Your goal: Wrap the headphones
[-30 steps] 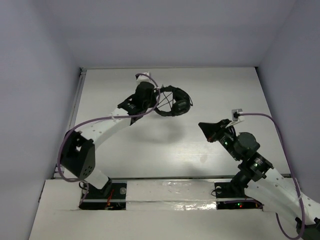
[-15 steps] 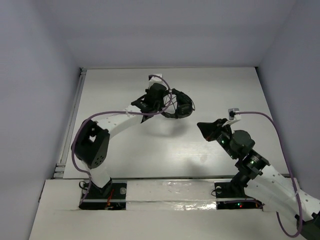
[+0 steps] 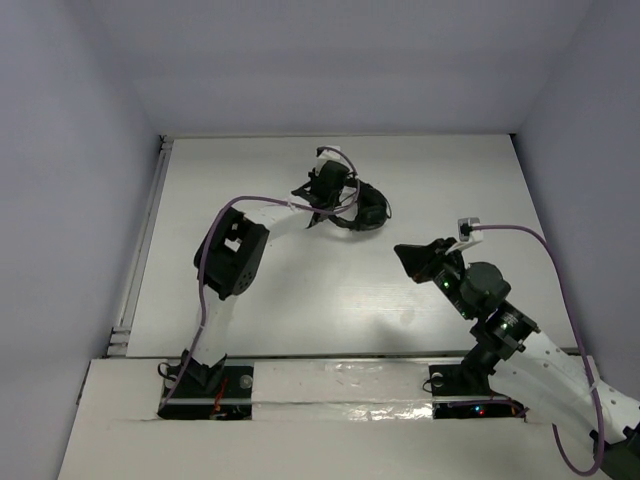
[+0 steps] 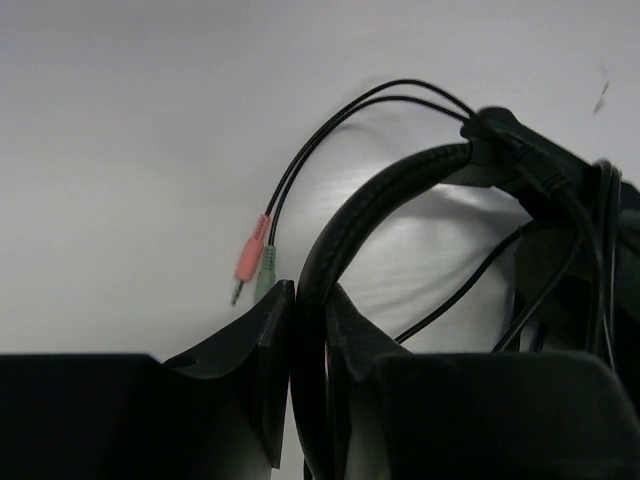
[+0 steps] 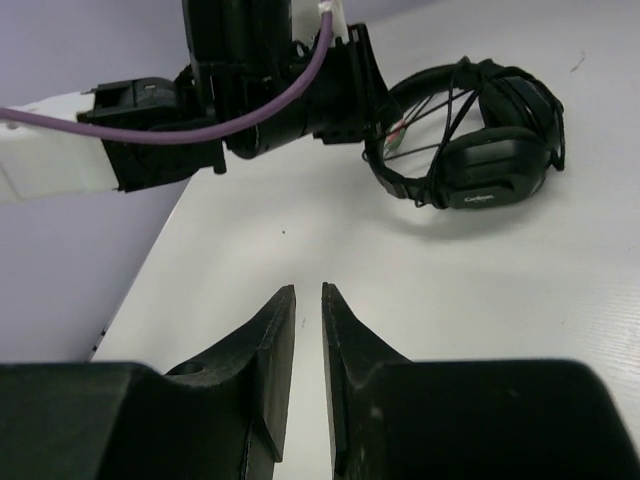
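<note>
1. The headphones (image 3: 358,208) lie toward the far middle of the white surface (image 3: 470,180). Strands of their thin cable (image 4: 340,118) cross the ear cups.
2. The left pincer (image 4: 308,325) is right on them. Its two fingers are clamped on the padded headband (image 4: 380,195), which arches up from between them.
3. Just left of that grip, the cable ends in a pink plug (image 4: 249,262) and a green plug (image 4: 266,276). They sit side by side, the green one close to the tip of the left finger.
4. The right pincer (image 5: 308,310) is well apart from the headphones, nearer the front right and pointing toward them. Its fingers are drawn nearly together with only a slit between, gripping nothing.
</note>
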Motion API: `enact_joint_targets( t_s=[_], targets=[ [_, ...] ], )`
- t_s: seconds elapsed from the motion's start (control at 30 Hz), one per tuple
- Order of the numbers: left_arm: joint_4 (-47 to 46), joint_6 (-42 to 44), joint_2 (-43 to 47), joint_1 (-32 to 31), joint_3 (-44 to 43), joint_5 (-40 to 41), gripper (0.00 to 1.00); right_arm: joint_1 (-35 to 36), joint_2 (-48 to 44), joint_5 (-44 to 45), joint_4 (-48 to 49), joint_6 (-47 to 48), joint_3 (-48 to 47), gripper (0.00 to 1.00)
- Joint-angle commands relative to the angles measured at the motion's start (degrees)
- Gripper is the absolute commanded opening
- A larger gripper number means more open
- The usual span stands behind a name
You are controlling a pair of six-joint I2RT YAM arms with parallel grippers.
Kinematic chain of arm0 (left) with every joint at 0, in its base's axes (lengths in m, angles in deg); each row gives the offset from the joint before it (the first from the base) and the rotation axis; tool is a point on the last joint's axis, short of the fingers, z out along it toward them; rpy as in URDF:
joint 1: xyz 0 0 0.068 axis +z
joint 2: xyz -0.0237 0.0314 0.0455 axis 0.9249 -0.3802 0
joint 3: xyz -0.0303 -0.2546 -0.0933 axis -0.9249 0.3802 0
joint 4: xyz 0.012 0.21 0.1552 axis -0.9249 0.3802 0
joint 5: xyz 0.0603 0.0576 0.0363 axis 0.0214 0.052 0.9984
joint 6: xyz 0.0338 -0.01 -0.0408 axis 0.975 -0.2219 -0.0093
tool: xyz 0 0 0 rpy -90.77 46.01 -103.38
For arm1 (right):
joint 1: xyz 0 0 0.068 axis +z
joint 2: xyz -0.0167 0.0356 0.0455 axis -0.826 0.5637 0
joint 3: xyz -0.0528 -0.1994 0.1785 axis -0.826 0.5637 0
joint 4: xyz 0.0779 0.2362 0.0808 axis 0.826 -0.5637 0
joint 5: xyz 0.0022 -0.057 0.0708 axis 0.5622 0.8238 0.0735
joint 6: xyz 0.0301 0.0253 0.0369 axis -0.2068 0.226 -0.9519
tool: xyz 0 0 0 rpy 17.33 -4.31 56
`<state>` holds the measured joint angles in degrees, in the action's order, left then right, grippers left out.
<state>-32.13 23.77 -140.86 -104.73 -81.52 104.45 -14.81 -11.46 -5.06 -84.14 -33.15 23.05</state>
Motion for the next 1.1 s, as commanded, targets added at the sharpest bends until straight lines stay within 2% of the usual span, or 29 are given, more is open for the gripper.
enact_joint_targets(
  t_s=[0.0,0.33,0.37,0.43,0.5,0.53,0.6,0.63,0.67,0.7,0.77,0.8,0.93,1.07],
  targets=[
    [-3.8,1.3,-0.9,2.0,-5.9,0.4,0.18,0.1,-0.5,0.9,3.8,-0.2,0.3,0.23],
    [-4.8,5.0,-6.3,6.3,-6.8,-3.9,0.46,0.1,-0.9,1.0,4.1,-0.2,0.4,0.23],
    [-4.8,4.9,-6.1,6.3,-6.2,-4.0,0.57,0.1,-0.9,1.1,4.0,-0.2,0.5,0.23],
    [-4.8,4.6,-4.9,6.3,-4.8,-3.5,0.66,0.1,-0.7,1.1,4.2,-0.1,0.4,0.23],
    [-4.8,3.8,-3.2,6.3,-3.0,-2.5,0.71,0.1,-0.6,1.2,4.2,0.0,0.4,0.23],
    [-5.4,3.0,-0.5,6.3,-1.6,-1.8,0.72,0.1,-0.4,1.2,4.2,0.0,0.3,0.23],
    [-9.2,1.5,5.9,6.3,4.6,-1.3,0.83,0.1,-0.2,1.3,4.3,0.2,0.3,0.23],
    [-9.7,0.7,8.3,6.3,6.5,-0.9,0.83,0.1,-0.2,1.4,4.3,0.2,0.3,0.23],
    [-10.2,-0.1,10.6,6.3,10.3,0.7,0.90,0.1,0.0,1.5,4.2,0.2,0.2,0.23],
    [-10.9,-0.9,13.3,6.3,12.2,1.0,0.90,0.1,0.1,1.6,4.1,0.2,0.0,0.21],
    [-12.5,-2.3,20.8,6.3,15.8,2.4,0.99,0.1,0.0,1.3,3.8,0.1,-0.3,0.13],
    [-12.5,-3.2,23.5,6.3,18.9,2.7,0.99,0.1,-0.3,1.4,3.3,0.1,-0.4,0.01],
    [-13.7,-5.5,37.8,6.3,24.7,3.4,0.99,0.1,-1.4,0.8,2.4,-0.2,-1.9,0.00],
    [-8.9,-8.2,47.1,6.3,25.9,4.0,0.99,0.1,-2.0,1.4,0.0,0.2,-4.7,0.00]
  ],
)
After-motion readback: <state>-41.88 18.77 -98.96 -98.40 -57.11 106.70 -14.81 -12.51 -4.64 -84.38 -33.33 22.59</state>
